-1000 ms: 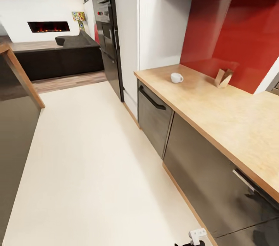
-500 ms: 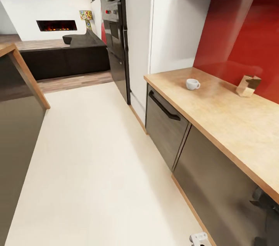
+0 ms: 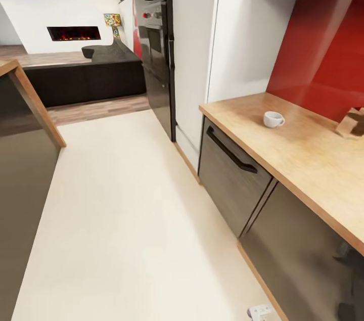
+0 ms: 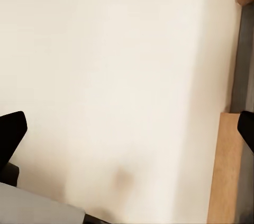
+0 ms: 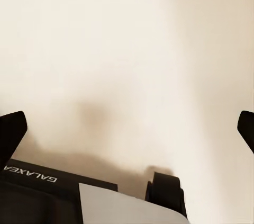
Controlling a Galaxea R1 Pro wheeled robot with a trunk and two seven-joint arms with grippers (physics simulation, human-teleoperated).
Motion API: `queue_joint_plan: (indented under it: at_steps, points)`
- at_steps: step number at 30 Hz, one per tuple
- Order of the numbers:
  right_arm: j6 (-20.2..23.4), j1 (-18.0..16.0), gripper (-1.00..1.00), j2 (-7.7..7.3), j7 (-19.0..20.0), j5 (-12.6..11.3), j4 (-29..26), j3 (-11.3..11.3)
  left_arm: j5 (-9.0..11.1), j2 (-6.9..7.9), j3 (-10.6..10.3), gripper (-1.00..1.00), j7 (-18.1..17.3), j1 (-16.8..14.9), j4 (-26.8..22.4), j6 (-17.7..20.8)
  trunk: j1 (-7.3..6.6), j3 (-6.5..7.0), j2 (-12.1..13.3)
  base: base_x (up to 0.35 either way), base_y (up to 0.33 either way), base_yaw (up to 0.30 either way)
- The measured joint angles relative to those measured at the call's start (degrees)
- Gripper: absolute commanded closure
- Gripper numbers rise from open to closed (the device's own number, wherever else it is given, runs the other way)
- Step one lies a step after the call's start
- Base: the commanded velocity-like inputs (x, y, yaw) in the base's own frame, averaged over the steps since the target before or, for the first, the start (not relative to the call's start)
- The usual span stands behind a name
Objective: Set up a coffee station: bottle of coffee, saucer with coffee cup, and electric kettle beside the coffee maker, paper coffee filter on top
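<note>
A white coffee cup (image 3: 273,119) stands alone on the wooden countertop (image 3: 308,164) along the right wall. Farther along the counter, cut by the picture's right edge, lies a tan folded paper-like piece (image 3: 352,123) in front of the red backsplash. The left wrist view looks down on cream floor, where my left gripper (image 4: 128,134) is open with its dark fingertips (image 4: 11,133) far apart and nothing between them. My right gripper (image 5: 128,128) is likewise open over bare floor. Coffee maker, coffee bottle, saucer and kettle are out of view.
Under the counter sits a dark cabinet front with a black handle (image 3: 231,150). A tall black oven column (image 3: 157,48) stands beyond the counter's end. A dark island with a wooden edge (image 3: 35,113) lines the left side. Cream floor (image 3: 126,220) runs between them toward a lounge.
The whole head picture has shifted: cup, tan piece and counter slide toward the right edge, so the camera has turned or moved. The things on the counter have not moved.
</note>
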Motion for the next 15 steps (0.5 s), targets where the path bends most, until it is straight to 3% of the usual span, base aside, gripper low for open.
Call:
queue_joint_plan:
  at_steps: [10,15]
  points:
    - [0.0,0.02,-1.0,0.0,0.0,0.01,0.03,0.0,0.0,0.0,-0.07,-1.0,0.05,0.0,0.0,0.03,0.0,0.0,0.0,0.289,0.228,-0.006]
    - [0.01,0.02,-1.0,0.0,0.0,-0.02,0.03,-0.01,0.01,0.0,-0.02,-1.0,0.07,0.0,0.01,0.06,0.02,0.0,0.0,0.183,0.142,-0.15]
